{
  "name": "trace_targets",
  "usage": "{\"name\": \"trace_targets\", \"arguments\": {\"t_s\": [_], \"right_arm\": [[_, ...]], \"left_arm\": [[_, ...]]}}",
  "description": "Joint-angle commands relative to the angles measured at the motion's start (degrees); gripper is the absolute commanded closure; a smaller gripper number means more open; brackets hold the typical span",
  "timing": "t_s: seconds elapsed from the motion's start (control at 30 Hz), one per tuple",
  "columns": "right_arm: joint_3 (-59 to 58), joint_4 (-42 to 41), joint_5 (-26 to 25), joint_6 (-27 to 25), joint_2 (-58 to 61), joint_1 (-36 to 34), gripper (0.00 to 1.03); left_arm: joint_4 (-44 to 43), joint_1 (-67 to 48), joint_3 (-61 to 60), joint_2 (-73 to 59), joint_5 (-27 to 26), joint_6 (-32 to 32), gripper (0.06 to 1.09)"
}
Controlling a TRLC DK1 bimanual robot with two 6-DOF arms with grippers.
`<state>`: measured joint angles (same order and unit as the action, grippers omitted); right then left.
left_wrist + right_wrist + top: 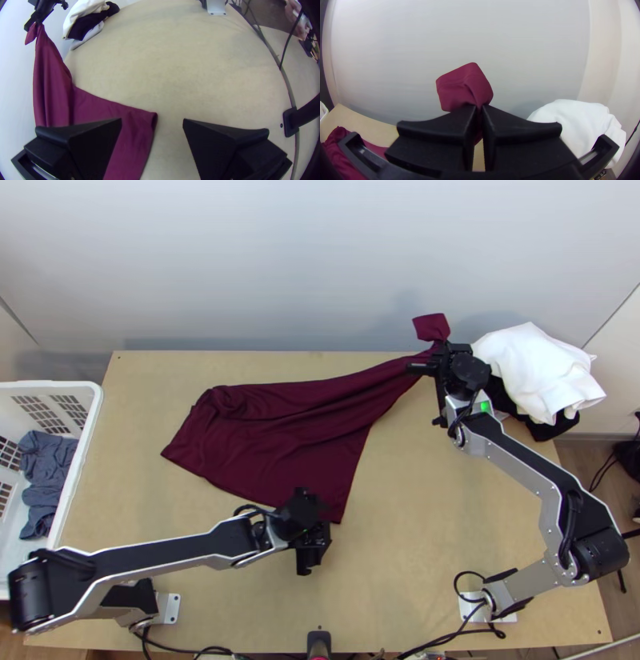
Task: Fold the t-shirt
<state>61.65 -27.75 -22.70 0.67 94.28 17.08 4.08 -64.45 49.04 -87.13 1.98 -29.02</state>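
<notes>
The dark red t-shirt (pixel 272 436) lies loosely spread and creased on the table's left and middle, one part drawn up to the back right. There my right gripper (pixel 436 358) holds it raised, a small flap standing out past the fingers. In the right wrist view my right gripper (pixel 480 110) is shut on that part of the shirt (pixel 463 86). My left gripper (pixel 314 540) is at the shirt's front corner, over the table. In the left wrist view my left gripper (pixel 152 121) stands open, with the shirt's corner (pixel 150 116) beyond and between its fingers.
A white basket (pixel 92 412) with a grey-blue cloth (pixel 46 476) stands at the left edge. White cloth (pixel 536 368) and black cloth (pixel 544 428) are piled at the back right corner. Bare table (pixel 424 532) lies between the arms. Cables run along the near edge.
</notes>
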Motion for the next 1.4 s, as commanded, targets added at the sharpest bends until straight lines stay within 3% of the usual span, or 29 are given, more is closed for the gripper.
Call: {"name": "trace_targets", "arguments": {"t_s": [0.0, 0.77, 0.8, 0.87, 1.0, 1.37], "right_arm": [[-0.12, -0.03, -0.07, 0.3, -0.06, -1.09, 1.0], [2.51, -0.03, -0.07, 0.12, 0.73, -0.91, 1.0], [2.42, -0.03, -0.07, 0.12, 0.73, -0.91, 1.0], [2.25, -0.03, -0.07, 0.12, 0.73, -0.91, 1.0], [2.34, -0.03, -0.07, 0.12, 0.82, -1.0, 1.0], [3.04, 0.41, -0.15, -0.58, -1.64, -1.35, 1.0]], "left_arm": [[-1.79, -0.07, 4.14, -6.91, 0.66, -1.66, 0.2], [-4.34, 2.83, 4.4, -12.18, 4.53, -5.26, 0.2], [-4.43, 2.83, 4.58, -12.1, 4.53, -4.91, 0.34], [-4.43, 2.75, 5.02, -11.48, 3.38, -4.65, 1.02], [-1.26, 2.39, 5.1, -8.4, -0.66, -1.48, 1.03], [5.42, 6.88, 9.76, -2.78, 0.22, 3.7, 1.05]]}}
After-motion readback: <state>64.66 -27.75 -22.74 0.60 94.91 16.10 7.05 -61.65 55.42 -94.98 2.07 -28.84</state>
